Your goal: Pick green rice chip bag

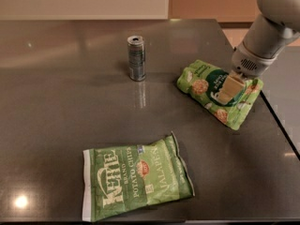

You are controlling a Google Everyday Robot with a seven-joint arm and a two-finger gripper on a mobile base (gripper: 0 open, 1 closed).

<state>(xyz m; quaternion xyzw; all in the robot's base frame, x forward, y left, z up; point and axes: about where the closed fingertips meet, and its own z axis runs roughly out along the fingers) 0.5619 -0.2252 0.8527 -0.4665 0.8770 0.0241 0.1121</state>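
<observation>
- The green rice chip bag (204,85) lies flat on the dark table (61,107), at its 3 o'clock side near the edge.
- The end effector (229,89) is down on the bag's middle, its arm coming in from 2 o'clock; whether it is apart or clamped cannot be told.
- A metal can (136,58) stands upright at 10 o'clock from the bag.
- A Kettle chips bag (136,182) lies at 6 o'clock.

White arm (268,29) angled down from upper right, claw (229,89) mid-right
</observation>
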